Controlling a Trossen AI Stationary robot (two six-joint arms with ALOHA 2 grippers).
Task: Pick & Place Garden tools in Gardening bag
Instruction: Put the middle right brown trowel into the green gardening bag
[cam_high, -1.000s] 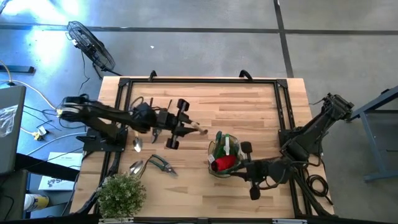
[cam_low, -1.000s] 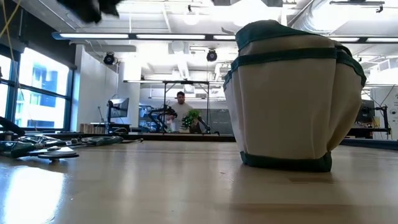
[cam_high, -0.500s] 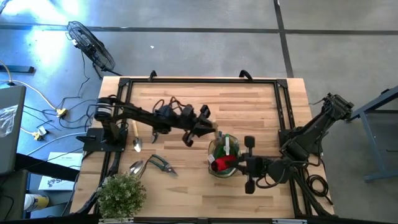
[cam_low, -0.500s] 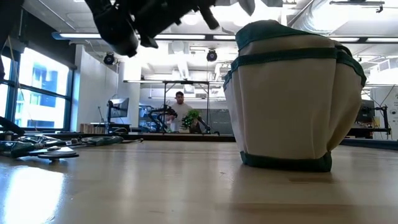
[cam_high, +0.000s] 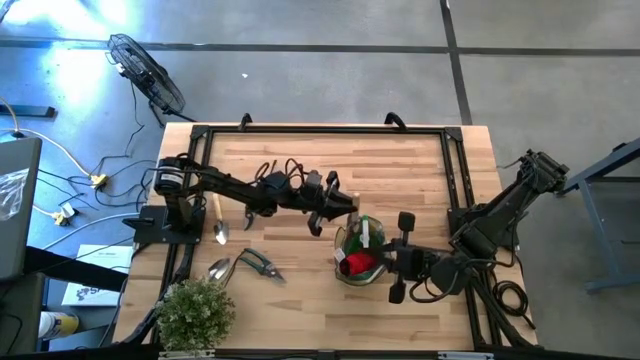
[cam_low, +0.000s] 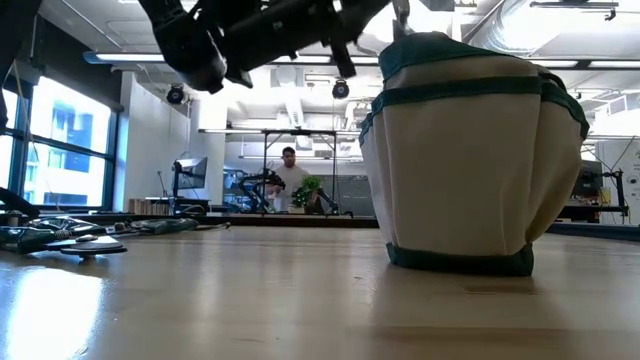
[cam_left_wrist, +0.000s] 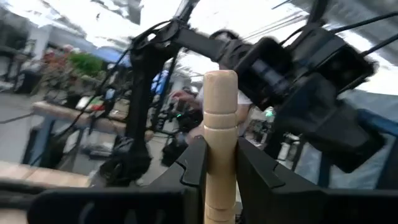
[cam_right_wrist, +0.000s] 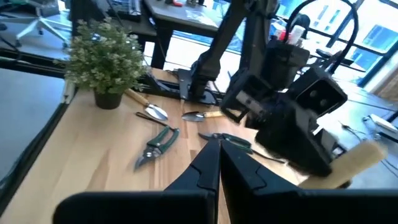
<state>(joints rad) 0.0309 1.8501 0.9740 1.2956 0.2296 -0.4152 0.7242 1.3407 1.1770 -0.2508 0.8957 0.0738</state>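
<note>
Wooden handle (cam_left_wrist: 220, 143) pinched in left hand (cam_left_wrist: 217, 163); tool head hidden.

The table (cam_high: 400, 165) is a pale wooden top of narrow planks with a dark frame along its edges. Near the middle, toward the right arm's side, stands the bag (cam_high: 358, 250), its mouth open upward (something red shows inside). Toward the left arm's side lie a spoon-like scoop (cam_high: 221, 232), a second scoop (cam_high: 218, 269) and, just beside that one, the pruners (cam_high: 259, 264). At the near corner on that side sits a bushy potted plant (cam_high: 196, 311).
</note>
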